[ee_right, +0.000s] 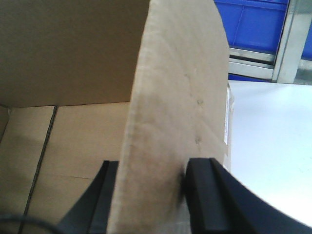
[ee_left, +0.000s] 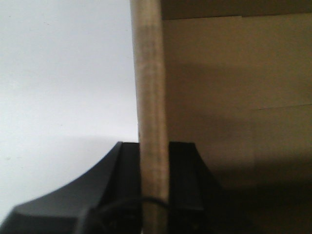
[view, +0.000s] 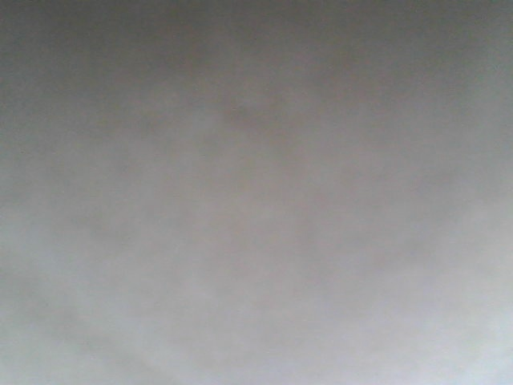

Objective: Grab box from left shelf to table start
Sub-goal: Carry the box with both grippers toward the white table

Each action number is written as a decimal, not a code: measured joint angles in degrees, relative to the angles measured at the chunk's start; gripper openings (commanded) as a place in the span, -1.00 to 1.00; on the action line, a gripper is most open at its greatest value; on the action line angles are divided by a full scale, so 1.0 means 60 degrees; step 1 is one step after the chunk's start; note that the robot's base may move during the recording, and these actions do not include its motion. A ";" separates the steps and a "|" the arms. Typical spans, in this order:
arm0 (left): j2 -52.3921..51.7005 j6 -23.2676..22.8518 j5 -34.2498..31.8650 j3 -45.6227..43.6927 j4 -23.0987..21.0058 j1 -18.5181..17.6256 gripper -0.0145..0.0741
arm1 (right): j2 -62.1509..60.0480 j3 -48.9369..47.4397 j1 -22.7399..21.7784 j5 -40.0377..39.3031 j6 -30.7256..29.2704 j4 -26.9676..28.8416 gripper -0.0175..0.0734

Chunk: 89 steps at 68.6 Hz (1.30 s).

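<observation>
The brown cardboard box [ee_left: 151,73] is open, and I look down along one of its walls, with its inside [ee_left: 234,97] to the right. My left gripper [ee_left: 154,146] is shut on that wall, one black finger [ee_left: 127,165] outside and the other inside. In the right wrist view a rounded box flap [ee_right: 175,97] stands between my black fingers [ee_right: 207,195], and my right gripper [ee_right: 156,165] is shut on it. The pale table [ee_right: 273,126] lies beside the box. A shelf [ee_right: 285,39] shows at the top right. The front view is only a grey blur.
Blue plastic bins [ee_right: 253,22] sit in the shelf behind a steel upright and rail. The white table surface [ee_left: 63,73] stretches out to the left of the box wall. A thin black cable [ee_left: 122,204] crosses the base of the left gripper.
</observation>
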 measured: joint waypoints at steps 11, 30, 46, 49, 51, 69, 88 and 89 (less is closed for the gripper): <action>0.0000 0.0000 0.0000 0.0000 0.0000 0.0000 -0.88 | 0.0000 0.0000 0.0000 0.0000 0.0000 0.0000 -0.48; 0.0000 0.0000 0.0000 0.0000 0.0000 0.0000 -0.88 | 0.0000 0.0000 0.0000 0.0000 0.0000 0.0000 -0.48; 0.0000 0.0000 0.0000 0.0000 0.0000 0.0000 -0.88 | 0.0000 0.0000 0.0000 0.0000 0.0000 0.0000 -0.48; 0.0000 0.0000 0.0000 0.0000 0.0000 0.0000 -0.88 | 0.0000 0.0000 0.0000 0.0000 0.0000 0.0000 -0.48; 0.0000 0.0000 0.0000 0.0000 0.0000 0.0000 -0.88 | 0.0000 0.0000 0.0000 0.0000 0.0000 0.0000 -0.48; 0.0000 0.0000 0.0000 0.0000 0.0000 0.0000 -0.88 | 0.0000 0.0000 0.0000 0.0000 0.0000 0.0000 -0.48; 0.0000 0.0000 0.0000 0.0000 0.0000 0.0000 -0.88 | 0.0000 0.0000 0.0000 0.0000 0.0000 0.0016 -0.48; 0.0000 0.0000 0.0000 0.0000 0.0000 0.0000 -0.88 | 0.0000 0.0000 0.0000 0.0000 0.0000 0.0016 -0.48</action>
